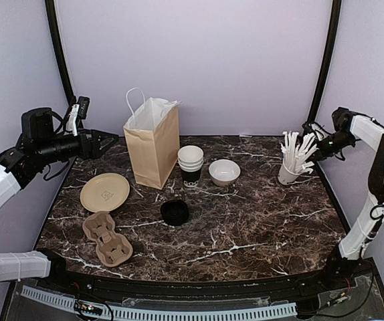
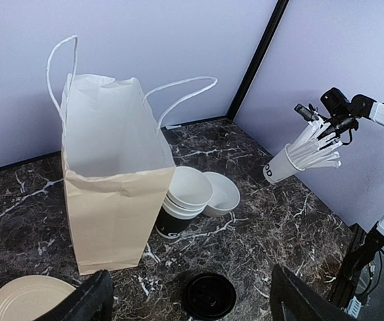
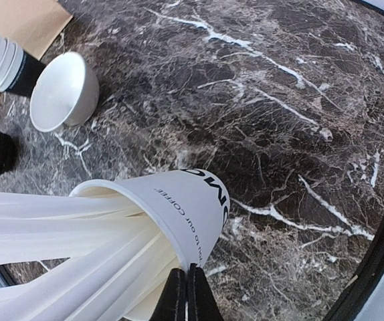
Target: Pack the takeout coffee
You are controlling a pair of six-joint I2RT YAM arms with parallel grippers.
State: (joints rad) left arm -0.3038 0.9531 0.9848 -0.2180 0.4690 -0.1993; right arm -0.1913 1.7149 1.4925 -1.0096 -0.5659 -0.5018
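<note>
The takeout coffee shows as a stack of cups [image 1: 190,164], white above and black below, standing lidless next to the paper bag [image 1: 153,144]. In the left wrist view the cups [image 2: 180,204] stand just right of the bag [image 2: 108,194]. A black dome lid [image 1: 174,212] lies on the table in front of them. My left gripper [image 1: 107,142] hovers open at the far left, facing the bag, with nothing between its fingers [image 2: 190,271]. My right gripper [image 1: 310,144] is shut among the straw tops over the white straw cup [image 3: 185,200]. Its tips [image 3: 185,273] meet above the cup's rim; whether a straw is pinched does not show.
A low white bowl [image 1: 224,172] sits right of the cups. A tan plate [image 1: 104,192] and a cardboard cup carrier [image 1: 107,238] lie at the front left. The straw cup [image 1: 290,171] stands near the table's right edge. The bag is upright with its mouth open.
</note>
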